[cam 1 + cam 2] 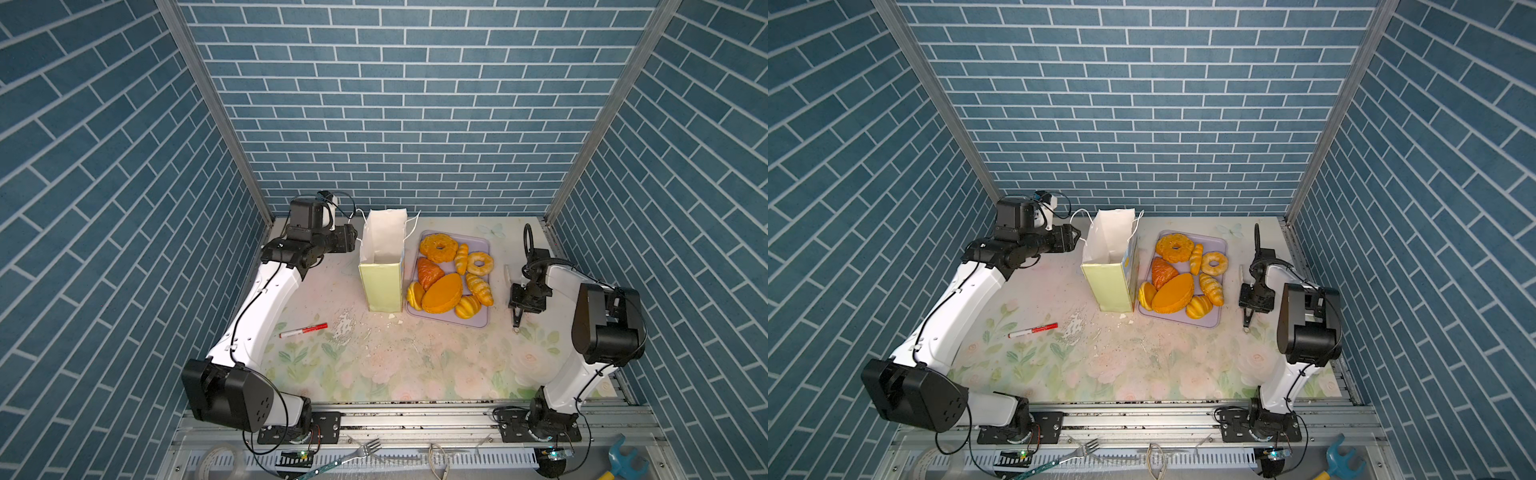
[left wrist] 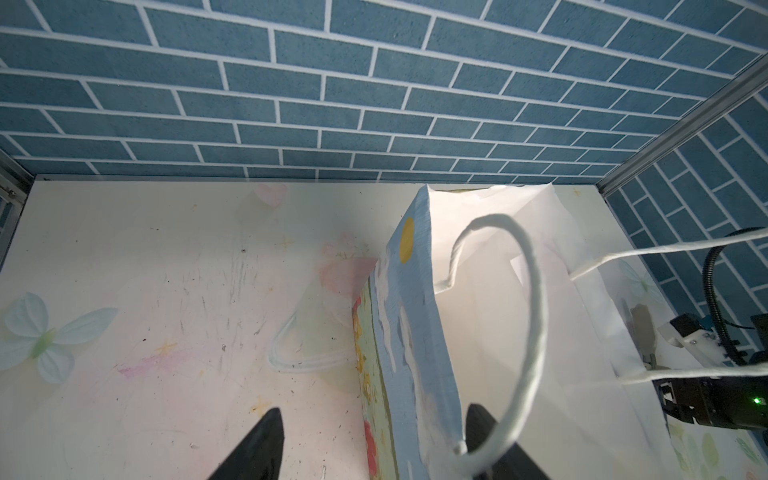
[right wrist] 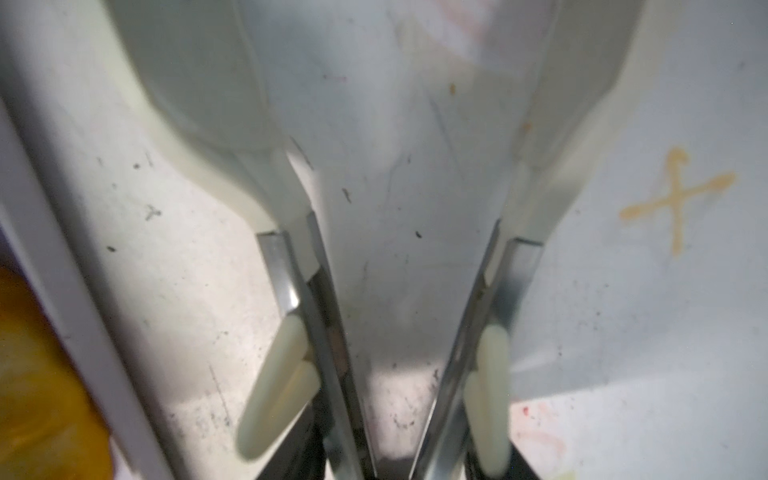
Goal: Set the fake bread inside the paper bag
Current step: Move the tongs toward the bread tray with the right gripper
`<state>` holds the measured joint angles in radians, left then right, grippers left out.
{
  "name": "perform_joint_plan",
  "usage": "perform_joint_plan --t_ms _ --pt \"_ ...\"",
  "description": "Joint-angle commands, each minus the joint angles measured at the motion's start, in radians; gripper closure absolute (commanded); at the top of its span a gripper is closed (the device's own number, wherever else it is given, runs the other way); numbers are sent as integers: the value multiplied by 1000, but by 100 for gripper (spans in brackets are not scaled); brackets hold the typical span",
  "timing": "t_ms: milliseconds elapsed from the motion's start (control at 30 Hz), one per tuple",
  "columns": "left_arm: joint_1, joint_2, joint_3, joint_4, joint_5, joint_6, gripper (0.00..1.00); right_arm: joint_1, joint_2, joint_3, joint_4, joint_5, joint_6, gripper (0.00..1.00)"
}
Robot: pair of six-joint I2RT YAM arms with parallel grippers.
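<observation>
The left gripper [image 2: 374,411] is spread wide. Its two black fingers [image 2: 262,444] stand just left of the paper bag [image 2: 411,332], outside it. The printed wall is beyond them, close to one finger and well clear of the other, and a white cord handle [image 2: 532,316] loops past the nearer finger. Whether that finger touches the paper cannot be told.

The bag stands upright and open on the table [image 1: 415,365], its mouth showing white lining [image 1: 384,241]. Touching or just beside its right side lies the lilac tray [image 1: 478,323], which holds all the fake bread [image 1: 442,293]. There are eight pieces: two ring doughnuts, a brownish-red croissant [image 1: 429,272], the big oval loaf, ridged rolls and croissants.

The right gripper [image 1: 524,298] is low over the table just right of the tray, set over a pair of tongs [image 3: 328,311]. Whether its fingers press the metal arms cannot be told.

Only the left wrist view shows the bag's blue printed face, while the top views mostly give its pale yellow-green side [image 1: 1108,286]. Only the right wrist view shows the tongs' cream heads. In a top view they are just a pale tip [image 1: 507,274] and a dark tail. Both top views alone show a red marker [image 1: 303,330] lying left of the bag.
</observation>
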<state>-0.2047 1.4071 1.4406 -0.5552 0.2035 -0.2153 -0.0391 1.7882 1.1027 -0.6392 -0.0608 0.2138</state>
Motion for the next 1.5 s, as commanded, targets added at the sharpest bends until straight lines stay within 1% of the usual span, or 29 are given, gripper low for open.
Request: perform_joint_plan --t_ms 0,200,333,433,600,800,1267,1467 --pt "6 -20 -15 9 2 -12 29 7 -8 -20 -24 16 16 50" --pt "6 -24 -21 12 2 -23 29 8 36 17 -31 51 -9 49" --pt "6 -26 -21 8 -2 -25 30 10 38 25 -29 72 -19 49" --pt "5 -28 -19 9 -10 -27 30 13 -1 31 -41 91 -21 49" --pt "6 -31 -23 32 -27 -44 30 46 -88 79 -86 125 -36 48" --pt "6 -25 -18 41 -51 -60 30 65 -153 137 -142 156 -40 46" --pt "5 -36 -21 46 -50 -75 30 96 -210 192 -209 163 -60 40" --pt "5 -48 -28 44 -51 -76 30 114 -236 204 -230 189 -65 37"
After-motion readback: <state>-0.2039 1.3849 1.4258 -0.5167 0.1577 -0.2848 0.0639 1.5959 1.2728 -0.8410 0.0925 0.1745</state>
